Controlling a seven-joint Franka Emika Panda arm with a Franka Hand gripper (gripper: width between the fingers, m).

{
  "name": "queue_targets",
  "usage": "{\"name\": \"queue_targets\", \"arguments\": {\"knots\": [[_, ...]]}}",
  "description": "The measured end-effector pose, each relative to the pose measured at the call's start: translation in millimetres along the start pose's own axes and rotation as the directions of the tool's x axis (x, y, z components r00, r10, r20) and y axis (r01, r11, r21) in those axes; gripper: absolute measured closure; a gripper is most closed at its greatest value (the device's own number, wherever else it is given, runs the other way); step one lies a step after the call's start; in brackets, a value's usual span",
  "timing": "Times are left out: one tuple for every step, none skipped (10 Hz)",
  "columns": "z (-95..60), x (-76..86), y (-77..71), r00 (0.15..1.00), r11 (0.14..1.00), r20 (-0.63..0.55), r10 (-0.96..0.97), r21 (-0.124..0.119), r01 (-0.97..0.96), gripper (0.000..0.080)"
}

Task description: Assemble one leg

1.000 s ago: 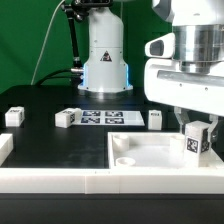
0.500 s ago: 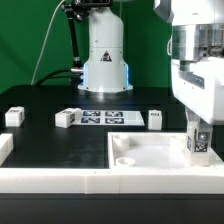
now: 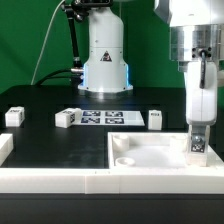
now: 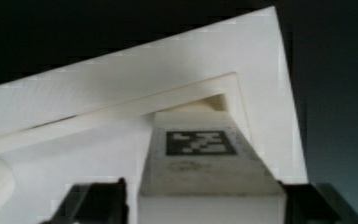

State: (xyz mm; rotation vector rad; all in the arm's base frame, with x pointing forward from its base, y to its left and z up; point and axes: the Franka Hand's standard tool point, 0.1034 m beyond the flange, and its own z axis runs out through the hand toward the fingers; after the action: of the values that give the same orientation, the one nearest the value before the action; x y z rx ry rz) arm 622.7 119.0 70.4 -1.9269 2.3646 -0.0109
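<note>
My gripper [image 3: 198, 140] is opening around a leg [image 3: 198, 147], a small white block with a black-and-white tag, upright over the right side of the large flat white panel [image 3: 150, 152]. In the wrist view the leg [image 4: 201, 158] sits between my two dark fingers [image 4: 98, 203], with the panel's corner [image 4: 123, 80] beyond it. Three more legs lie on the black table: one at the exterior view's left [image 3: 13, 116], one next to the marker board [image 3: 66, 118], one right of it [image 3: 155, 119].
The marker board [image 3: 108, 118] lies in front of the robot base [image 3: 104, 60]. A white rail [image 3: 60, 180] runs along the front edge, with a short white piece [image 3: 4, 148] at the left.
My gripper has turned about its vertical axis and begun to open slightly around the leg.
</note>
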Motion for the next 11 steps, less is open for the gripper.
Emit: {"name": "queue_targets", "arguments": {"knots": [[0.1,-0.1,-0.1,1.0,1.0,0.0,-0.022,0.0,0.022,0.0276],[0.0,-0.1,-0.3,0.996,0.996,-0.001,-0.086,-0.001,0.086,0.0174],[-0.1,-1.0,1.5,0.97,0.969,0.0,-0.245,-0.015,0.245,0.0174],[0.0,-3.1,2.9,0.943,0.943,0.005,-0.332,-0.025,0.332,0.0155],[0.2,-5.2,3.7,0.92,0.92,0.008,-0.392,-0.025,0.392,0.0155],[0.6,-5.7,4.1,0.864,0.863,0.011,-0.504,-0.024,0.504,0.0151],[1.2,-5.6,4.4,0.8,0.8,0.014,-0.6,-0.023,0.6,0.0151],[1.7,-5.5,4.6,0.745,0.744,0.016,-0.667,-0.023,0.667,0.0151],[1.7,-5.3,4.5,0.697,0.697,0.017,-0.717,-0.022,0.717,0.0151],[1.7,-4.8,4.3,0.624,0.624,0.019,-0.781,-0.02,0.781,0.0151],[1.3,-6.0,4.1,0.583,0.583,0.02,-0.812,-0.018,0.812,0.0151]]}}
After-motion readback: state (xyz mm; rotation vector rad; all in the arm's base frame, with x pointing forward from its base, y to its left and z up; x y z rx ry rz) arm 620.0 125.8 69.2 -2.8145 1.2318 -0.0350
